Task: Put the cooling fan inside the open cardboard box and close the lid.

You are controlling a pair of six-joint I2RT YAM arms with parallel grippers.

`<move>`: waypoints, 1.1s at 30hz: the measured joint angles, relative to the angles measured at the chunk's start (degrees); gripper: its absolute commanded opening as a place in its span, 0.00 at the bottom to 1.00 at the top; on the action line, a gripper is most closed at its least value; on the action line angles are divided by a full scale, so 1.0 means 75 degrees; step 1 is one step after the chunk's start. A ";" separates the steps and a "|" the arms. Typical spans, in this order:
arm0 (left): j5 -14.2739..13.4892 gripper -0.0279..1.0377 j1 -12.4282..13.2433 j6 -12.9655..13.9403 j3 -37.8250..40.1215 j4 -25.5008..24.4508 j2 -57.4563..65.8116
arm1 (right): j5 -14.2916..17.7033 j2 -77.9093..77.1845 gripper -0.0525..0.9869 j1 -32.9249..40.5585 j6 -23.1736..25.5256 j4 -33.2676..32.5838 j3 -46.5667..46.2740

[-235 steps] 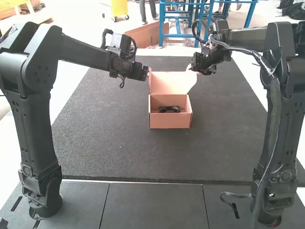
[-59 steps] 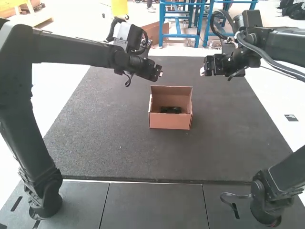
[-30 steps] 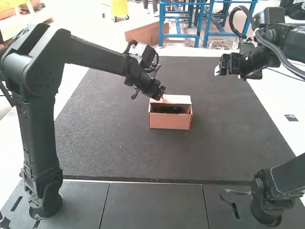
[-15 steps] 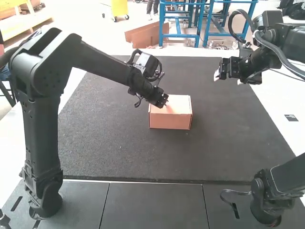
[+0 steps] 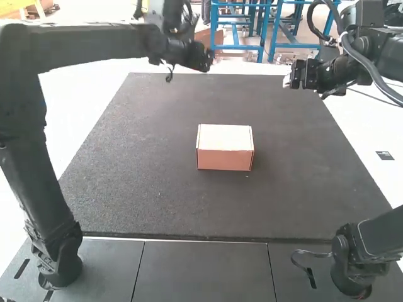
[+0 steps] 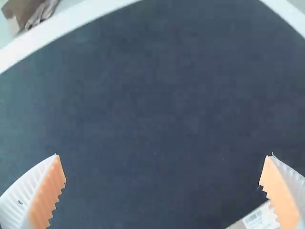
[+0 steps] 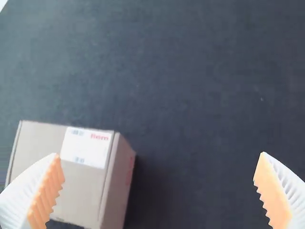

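The cardboard box (image 5: 225,146) stands near the middle of the black mat (image 5: 126,163), well apart from every edge. Its lid is shut flat, so what it holds is hidden. The mat covers most of the table.

The left arm (image 5: 82,41) stretches across above the mat's far edge. The left gripper (image 5: 204,60) hangs over that edge, left of its middle and well clear of the box, with its white ribbed fingers (image 6: 40,193) spread wide and nothing between them.

The right arm (image 5: 378,44) comes in over the far right corner. The right gripper (image 5: 295,74) hangs there in the air, also wide apart and empty.

A white label (image 7: 88,148) lies on the box's top face.
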 measured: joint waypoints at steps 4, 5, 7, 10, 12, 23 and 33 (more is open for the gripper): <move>-0.0006 0.94 -0.0006 -0.0289 0.0152 -0.0574 -0.0982 | -0.0070 -0.0204 0.93 -0.0006 0.0038 0.0729 -0.0035; -0.0032 0.94 -0.0017 -0.0347 0.0099 -0.0632 -0.1145 | -0.0076 -0.0291 0.93 -0.0006 0.0044 0.0933 -0.0090; -0.0061 0.94 -0.0023 -0.0431 -0.0181 -0.0577 -0.1381 | -0.0090 -0.0504 0.93 -0.0006 0.0055 0.1303 -0.0283; -0.0119 0.94 -0.0020 -0.0507 -0.1040 -0.0035 -0.1719 | -0.0082 -0.0842 0.93 -0.0006 0.0052 0.1711 -0.0714; -0.0181 0.93 -0.0020 -0.0554 -0.1734 0.0484 -0.2005 | -0.0058 -0.1043 0.93 -0.0006 0.0029 0.1953 -0.1035; -0.0271 0.94 -0.0020 -0.0772 -0.5493 0.2981 -0.5310 | 0.0286 -0.2716 0.93 -0.0006 -0.0283 0.2439 -0.2833; -0.0743 0.93 -0.0020 -0.0810 -0.7819 0.3351 -0.7595 | 0.0603 -0.5015 0.93 -0.0009 -0.0425 0.3424 -0.4631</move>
